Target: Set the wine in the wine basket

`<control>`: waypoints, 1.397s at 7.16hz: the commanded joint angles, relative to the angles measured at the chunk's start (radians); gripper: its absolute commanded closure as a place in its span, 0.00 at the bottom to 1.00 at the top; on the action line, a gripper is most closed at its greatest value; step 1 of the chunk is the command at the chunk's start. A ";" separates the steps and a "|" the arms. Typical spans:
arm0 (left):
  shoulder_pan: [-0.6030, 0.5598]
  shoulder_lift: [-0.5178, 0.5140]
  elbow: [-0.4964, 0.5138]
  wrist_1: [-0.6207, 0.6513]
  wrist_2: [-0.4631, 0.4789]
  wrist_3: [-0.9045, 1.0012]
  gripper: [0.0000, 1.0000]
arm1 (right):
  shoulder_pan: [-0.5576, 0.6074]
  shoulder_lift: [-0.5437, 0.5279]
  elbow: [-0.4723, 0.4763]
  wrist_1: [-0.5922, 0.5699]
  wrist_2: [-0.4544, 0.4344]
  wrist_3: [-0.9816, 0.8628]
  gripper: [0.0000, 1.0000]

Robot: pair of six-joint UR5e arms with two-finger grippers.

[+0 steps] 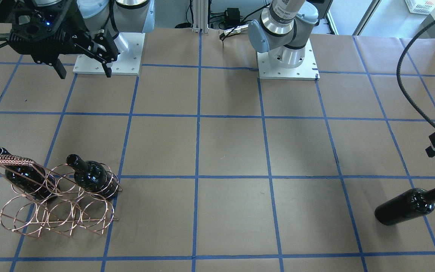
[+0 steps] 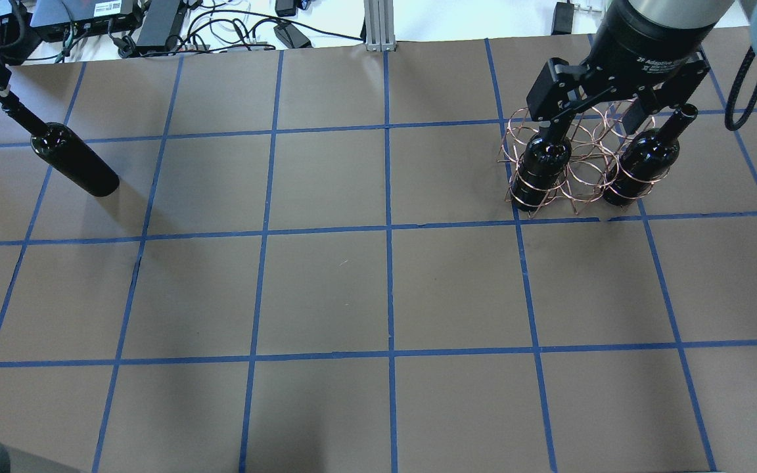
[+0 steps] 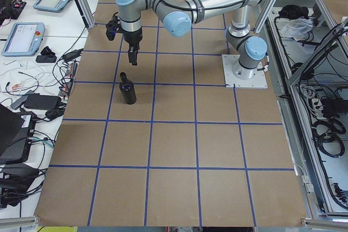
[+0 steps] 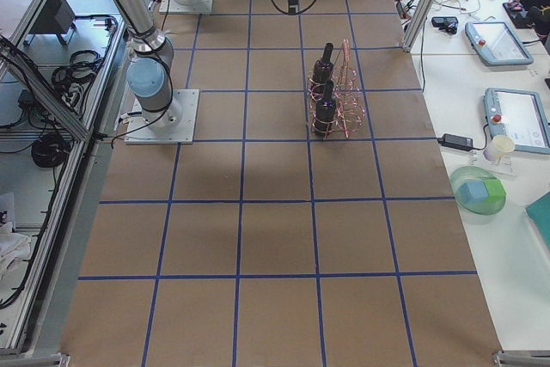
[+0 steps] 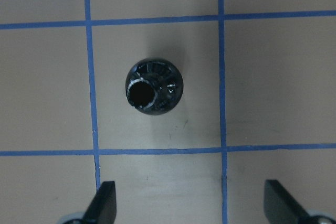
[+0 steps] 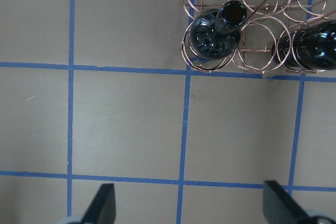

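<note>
One wine [image 5: 154, 87] stands upright, well apart from the wine basket [image 1: 9, 160], mouth nearly below the left gripper [image 5: 190, 198]. That gripper gapes wide, empty.

Lighting is bright and even across the bench [image 2: 326, 289], coming from overhead. Exposure is adequate in all views. Shadows are soft-edged: a faint one lies beside the lone bottle [image 2: 75, 159] in the overhead view, and a broad diffuse band crosses mid-bench in the front-facing view. Small specular highlights mark the two racked bottles [image 6: 212, 38]. Both wrist views are slightly soft. The left tool [image 5: 191, 211], at the lower edge, is out of focus.
</note>
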State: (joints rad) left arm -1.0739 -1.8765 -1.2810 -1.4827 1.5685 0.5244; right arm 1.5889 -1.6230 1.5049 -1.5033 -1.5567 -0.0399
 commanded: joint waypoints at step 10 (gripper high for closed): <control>0.023 -0.182 0.020 0.165 -0.082 -0.001 0.00 | 0.000 0.000 0.000 0.000 0.000 0.000 0.00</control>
State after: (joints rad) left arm -1.0508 -2.0529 -1.2598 -1.3192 1.5050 0.5350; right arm 1.5892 -1.6229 1.5048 -1.5033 -1.5558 -0.0387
